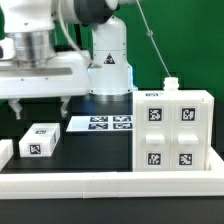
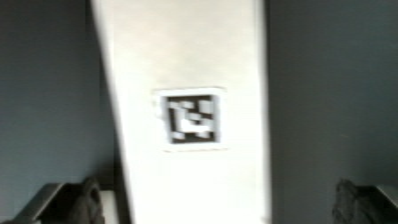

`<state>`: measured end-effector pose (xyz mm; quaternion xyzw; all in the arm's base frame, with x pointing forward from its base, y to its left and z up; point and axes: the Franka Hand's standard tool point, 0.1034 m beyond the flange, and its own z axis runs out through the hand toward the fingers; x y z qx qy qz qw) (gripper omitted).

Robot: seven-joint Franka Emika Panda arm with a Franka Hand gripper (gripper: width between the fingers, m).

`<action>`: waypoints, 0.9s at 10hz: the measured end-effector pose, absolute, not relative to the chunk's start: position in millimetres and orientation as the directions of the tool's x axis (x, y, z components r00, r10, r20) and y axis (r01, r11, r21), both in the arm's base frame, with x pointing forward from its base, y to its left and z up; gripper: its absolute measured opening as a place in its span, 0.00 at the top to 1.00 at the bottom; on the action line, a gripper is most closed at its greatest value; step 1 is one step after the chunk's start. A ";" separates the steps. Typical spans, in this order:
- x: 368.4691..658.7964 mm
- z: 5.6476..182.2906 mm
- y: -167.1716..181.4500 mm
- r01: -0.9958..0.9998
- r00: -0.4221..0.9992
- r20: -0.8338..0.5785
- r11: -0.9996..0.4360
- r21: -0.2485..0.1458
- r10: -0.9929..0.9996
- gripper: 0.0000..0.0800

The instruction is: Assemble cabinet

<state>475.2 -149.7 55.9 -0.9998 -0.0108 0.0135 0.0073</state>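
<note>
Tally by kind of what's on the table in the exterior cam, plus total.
cabinet, two tall fronts side by side, each with two tags: 1
loose tagged block: 1
white piece cut off at the exterior view's left edge, kind unclear: 1
marker board: 1
Total: 4

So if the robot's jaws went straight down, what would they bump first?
Probably the small white tagged block lying under the open jaws; the wrist view shows it between them, though depth is unclear.

The arm holds its tool pointing straight down, fingers spread wide apart
</note>
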 end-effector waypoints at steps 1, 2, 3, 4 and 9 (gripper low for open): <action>475.9 56.3 -147.5 0.014 1.000 -0.028 -1.000 -0.016 0.015 0.19; 475.7 55.6 -147.2 0.016 0.999 -0.029 -1.000 -0.016 0.016 0.19; 475.0 53.8 -147.3 0.016 0.999 -0.032 -1.000 -0.016 0.016 0.19; 472.1 47.9 -146.3 0.018 0.999 -0.043 -1.000 -0.016 0.018 0.19; 467.0 34.4 -143.8 0.034 0.998 -0.061 -0.999 -0.010 0.035 0.19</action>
